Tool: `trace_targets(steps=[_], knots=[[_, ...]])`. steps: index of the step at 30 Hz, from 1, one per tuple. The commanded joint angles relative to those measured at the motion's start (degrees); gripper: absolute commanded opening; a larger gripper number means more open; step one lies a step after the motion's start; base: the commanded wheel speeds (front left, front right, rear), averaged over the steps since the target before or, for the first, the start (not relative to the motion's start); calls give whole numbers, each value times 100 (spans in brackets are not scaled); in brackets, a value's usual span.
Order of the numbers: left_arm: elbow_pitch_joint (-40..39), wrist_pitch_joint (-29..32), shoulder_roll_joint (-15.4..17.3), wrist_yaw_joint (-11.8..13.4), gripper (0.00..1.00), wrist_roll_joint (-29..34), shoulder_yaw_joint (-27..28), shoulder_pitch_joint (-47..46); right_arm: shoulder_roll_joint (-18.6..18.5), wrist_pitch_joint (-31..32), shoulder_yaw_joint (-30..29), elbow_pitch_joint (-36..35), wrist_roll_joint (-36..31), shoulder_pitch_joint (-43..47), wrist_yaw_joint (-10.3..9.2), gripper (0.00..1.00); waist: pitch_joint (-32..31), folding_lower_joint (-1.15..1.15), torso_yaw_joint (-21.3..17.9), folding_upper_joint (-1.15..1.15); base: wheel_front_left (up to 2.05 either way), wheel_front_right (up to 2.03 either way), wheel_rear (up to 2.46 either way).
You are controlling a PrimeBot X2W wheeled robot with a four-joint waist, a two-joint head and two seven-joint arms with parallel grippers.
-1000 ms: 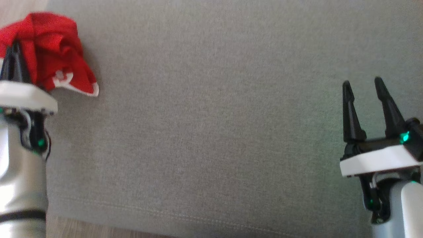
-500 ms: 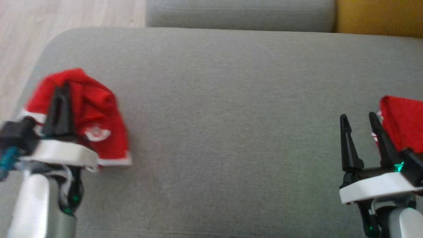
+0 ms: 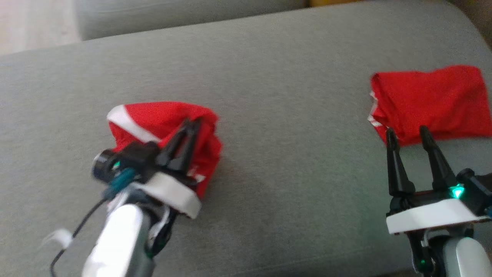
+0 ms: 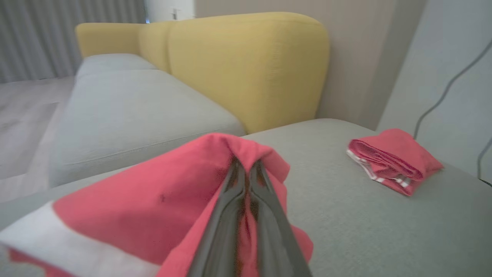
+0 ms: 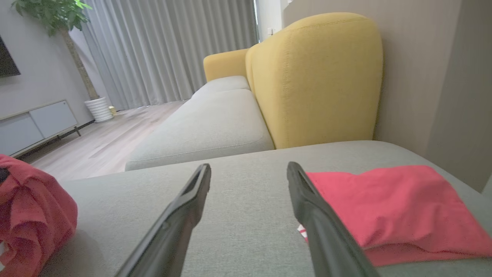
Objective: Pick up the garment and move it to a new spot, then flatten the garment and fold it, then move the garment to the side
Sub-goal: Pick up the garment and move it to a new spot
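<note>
L gripper [image 3: 193, 122] clamped on crumpled red garment [image 3: 153, 119] w/ white band [image 3: 127, 123], bunched at left of grey sofa cushion [image 3: 288, 134]. R gripper [image 3: 406, 130] spread, empty, near folded red garment [image 3: 430, 100], right.

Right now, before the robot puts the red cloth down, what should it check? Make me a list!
1. Left gripper shut on the garment: ok.
2. Right gripper open and holding nothing: ok.
3. Bare cushion between the grippers for laying it out: ok.
4. Folded garment out of that spot, off to the right: ok.
5. Garment lifted off the cushion: cannot tell, its underside is hidden.
6. Garment flat: not ok, it is bunched.
</note>
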Motion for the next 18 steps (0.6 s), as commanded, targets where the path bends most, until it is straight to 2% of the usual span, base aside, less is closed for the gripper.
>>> trace_targets(steps=[1,9,15,16,17,18], knots=[[-37,-49,-16,-48,0,76,-68,-530,-30,-107,152,-149,84,-292,-5,100,352,0,-532,0,0,0,0],[1038,13,-134,-126,0,115,-1191,-1383,-30,-371,235,23,296,-395,-5,100,840,0,-1117,0,0,0,0],[1790,51,-131,-133,0,-118,-1813,-1737,-30,-521,282,171,372,-462,-5,100,951,0,-1216,0,0,0,0],[1893,44,-127,-133,4,-189,-1892,-1783,-30,-543,279,201,378,-468,-5,100,953,0,-1206,0,0,0,0],[1968,7,-118,-133,45,-236,-1953,-1827,-30,-554,279,233,387,-472,-5,100,947,0,-1185,0,0,0,0],[2023,-38,-114,-133,96,-280,-2011,-1861,-30,-565,276,260,394,-477,-5,100,938,0,-1151,0,0,0,0]])
